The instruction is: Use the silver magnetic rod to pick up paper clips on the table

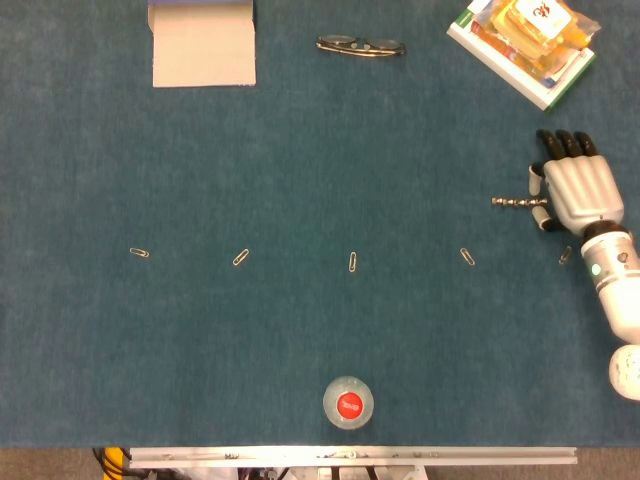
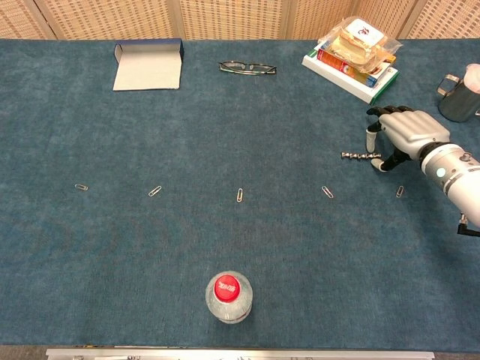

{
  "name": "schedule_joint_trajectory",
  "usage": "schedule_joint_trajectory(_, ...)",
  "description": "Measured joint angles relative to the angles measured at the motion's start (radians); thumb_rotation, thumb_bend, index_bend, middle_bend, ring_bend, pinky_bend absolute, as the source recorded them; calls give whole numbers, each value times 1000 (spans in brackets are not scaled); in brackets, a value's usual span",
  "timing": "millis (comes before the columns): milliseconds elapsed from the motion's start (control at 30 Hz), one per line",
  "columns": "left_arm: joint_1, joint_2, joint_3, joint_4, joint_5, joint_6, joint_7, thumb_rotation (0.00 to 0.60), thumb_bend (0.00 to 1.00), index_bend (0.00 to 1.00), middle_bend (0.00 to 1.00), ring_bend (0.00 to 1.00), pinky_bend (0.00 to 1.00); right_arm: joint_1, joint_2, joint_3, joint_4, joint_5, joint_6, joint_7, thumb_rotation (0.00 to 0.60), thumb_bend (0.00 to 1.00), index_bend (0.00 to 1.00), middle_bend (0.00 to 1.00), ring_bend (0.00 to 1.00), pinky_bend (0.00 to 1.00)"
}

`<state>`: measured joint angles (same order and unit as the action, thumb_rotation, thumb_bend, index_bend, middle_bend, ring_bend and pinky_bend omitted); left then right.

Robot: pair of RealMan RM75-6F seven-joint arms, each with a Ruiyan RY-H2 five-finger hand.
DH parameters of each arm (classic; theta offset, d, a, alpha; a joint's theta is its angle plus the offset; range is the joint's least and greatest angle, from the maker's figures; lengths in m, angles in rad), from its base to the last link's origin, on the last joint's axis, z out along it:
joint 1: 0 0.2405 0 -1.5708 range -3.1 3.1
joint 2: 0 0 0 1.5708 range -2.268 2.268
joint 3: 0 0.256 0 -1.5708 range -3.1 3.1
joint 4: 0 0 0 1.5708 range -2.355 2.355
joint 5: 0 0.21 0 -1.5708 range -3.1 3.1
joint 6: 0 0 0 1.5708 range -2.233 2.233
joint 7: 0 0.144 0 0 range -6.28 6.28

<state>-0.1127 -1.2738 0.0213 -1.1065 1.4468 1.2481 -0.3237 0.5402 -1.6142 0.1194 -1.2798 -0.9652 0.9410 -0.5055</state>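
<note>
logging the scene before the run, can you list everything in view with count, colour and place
rod: 1, silver, right side of the table, lying at the right hand's fingers
paper clips: 5, silver, in a row across the middle of the table
bottle: 1, clear with a red cap, near edge, centre
glasses: 1, dark frame, far centre
box: 1, pale with a blue edge, open, far left
books: a small stack, far right, with a yellow packet on top
jug: 1, metal, far right edge, chest view only
table: 1, blue cloth
right hand: 1, grey with black fingertips, over the rod's right end; grasp unclear
left hand: not in view
</note>
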Motion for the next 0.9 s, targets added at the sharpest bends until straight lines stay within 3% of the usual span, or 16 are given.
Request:
schedule_joint_trajectory(567, 3, -2, 1, 10, -1, -4, -9, 600, 122, 450, 456, 294, 420, 11, -4, -5, -1, 16, -8, -3, 600, 325, 575, 74, 0, 65)
schedule_joint_trajectory(900, 4, 3, -1, -6, -1, 0, 6, 600, 122, 450, 456, 294, 420, 0, 29, -8, -59, 1, 32, 2, 600, 327, 589, 74, 0, 61)
